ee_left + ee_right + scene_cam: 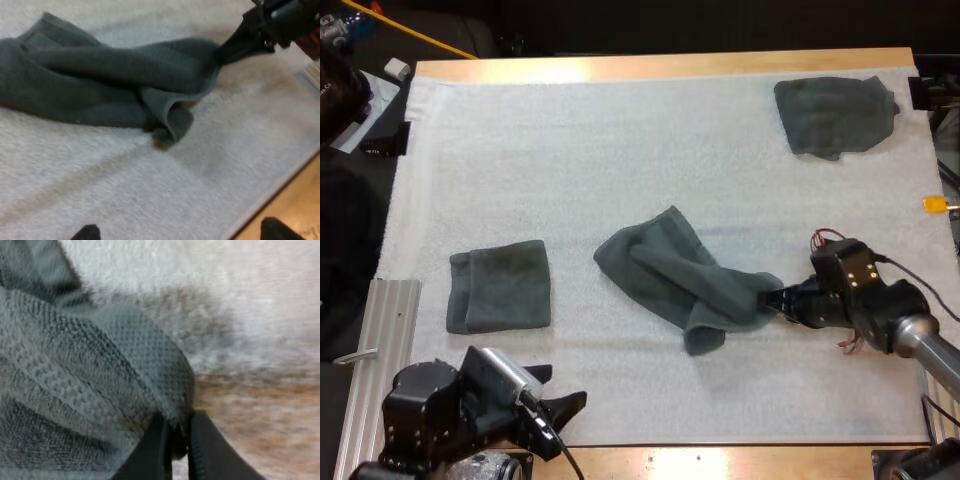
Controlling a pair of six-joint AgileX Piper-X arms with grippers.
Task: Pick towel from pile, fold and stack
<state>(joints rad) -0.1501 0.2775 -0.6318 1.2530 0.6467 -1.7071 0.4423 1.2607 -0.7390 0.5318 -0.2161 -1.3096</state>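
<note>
You've got one folded towel (500,285) parked on the left of the mat (620,150), so the stack looks started. The towel (675,275) you're on sits mid-mat, rumpled, no fold in it yet. Your right gripper (772,298) is pinched on its right corner, and your left gripper (552,398) hangs spread wide and empty by the near edge. The pile (835,115) at the far right has more to go, so I'd guess you're under halfway.
</note>
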